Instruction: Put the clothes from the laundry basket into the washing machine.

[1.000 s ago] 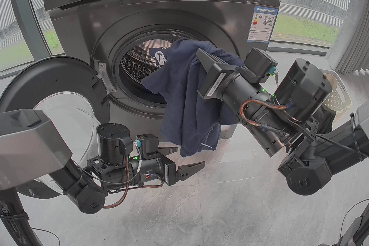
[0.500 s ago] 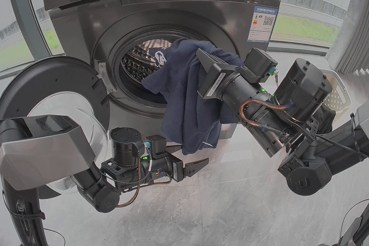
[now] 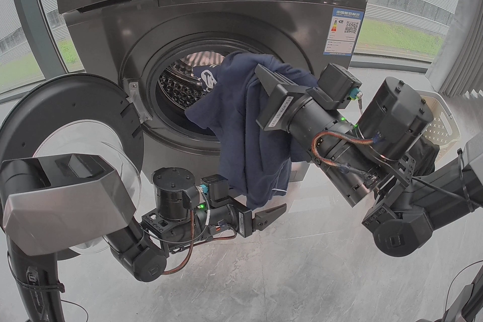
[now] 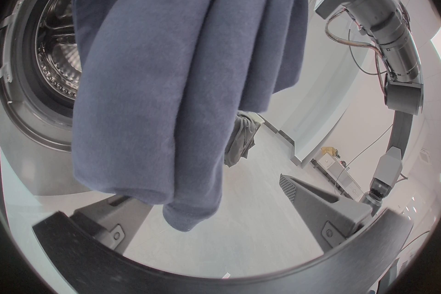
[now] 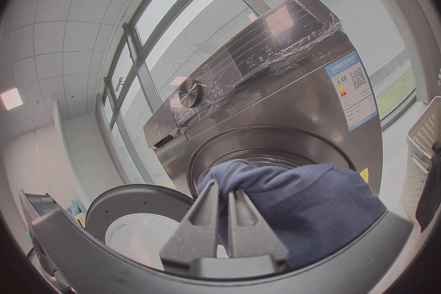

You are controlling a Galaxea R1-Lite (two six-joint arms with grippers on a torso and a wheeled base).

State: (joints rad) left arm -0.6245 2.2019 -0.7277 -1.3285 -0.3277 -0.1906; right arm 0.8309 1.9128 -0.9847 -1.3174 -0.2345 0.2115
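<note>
A navy garment [image 3: 246, 137] hangs in front of the washing machine's round opening [image 3: 183, 84], its upper folds at the rim and its hem near the floor. My right gripper [image 5: 223, 187] is shut on the garment's top [image 5: 312, 198], level with the upper half of the opening. My left gripper [image 3: 269, 206] is low, just under the hem, and open, with the cloth's lowest fold [image 4: 193, 212] hanging between its fingers [image 4: 321, 212] without touching them. The laundry basket [image 3: 445, 124] stands to the right, behind my right arm.
The washing machine's door [image 3: 65, 106] is swung wide open to the left, just behind my left arm. A dark cloth [image 5: 432, 189] hangs over the basket's rim [image 5: 425, 134]. Bare tiled floor [image 3: 302, 262] lies in front of the machine.
My left arm has moved to the right, bringing its open gripper under the garment's hem. My right gripper has stayed in place with the garment.
</note>
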